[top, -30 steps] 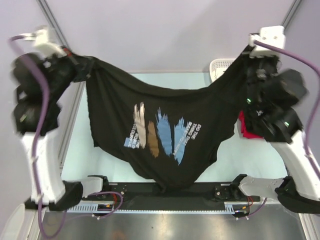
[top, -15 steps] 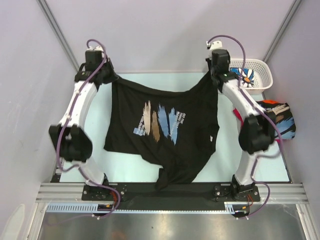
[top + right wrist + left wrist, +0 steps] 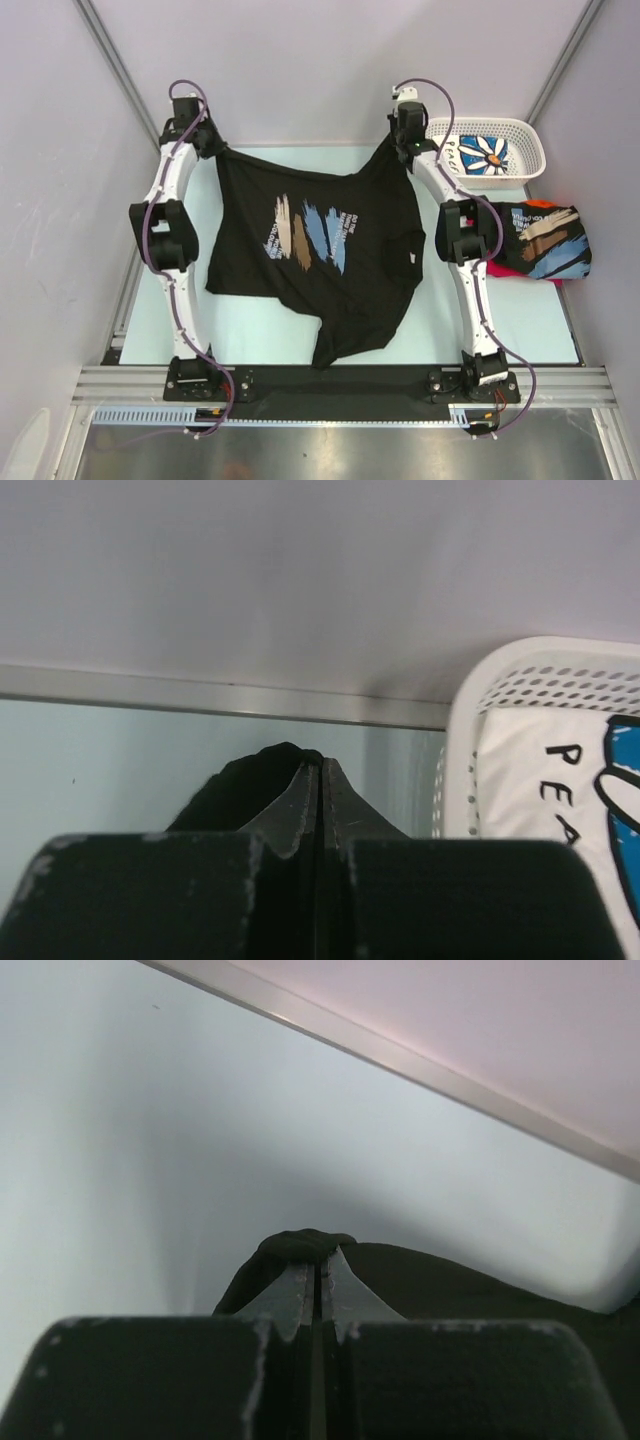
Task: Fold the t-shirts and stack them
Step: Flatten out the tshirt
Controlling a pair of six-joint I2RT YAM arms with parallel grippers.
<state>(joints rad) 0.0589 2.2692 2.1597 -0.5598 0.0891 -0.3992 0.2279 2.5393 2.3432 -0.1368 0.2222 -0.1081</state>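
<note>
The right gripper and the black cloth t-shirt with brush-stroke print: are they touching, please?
Touching. The right wrist view shows the right gripper shut on a fold of the black cloth t-shirt.

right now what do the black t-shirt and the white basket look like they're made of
The black t-shirt looks like soft matte knit cloth, perhaps cotton: it sags and wrinkles between its pinched corners, and the print sits flat. The basket looks like rigid white plastic, slightly glossy, its wall moulded with small lattice holes.
</note>
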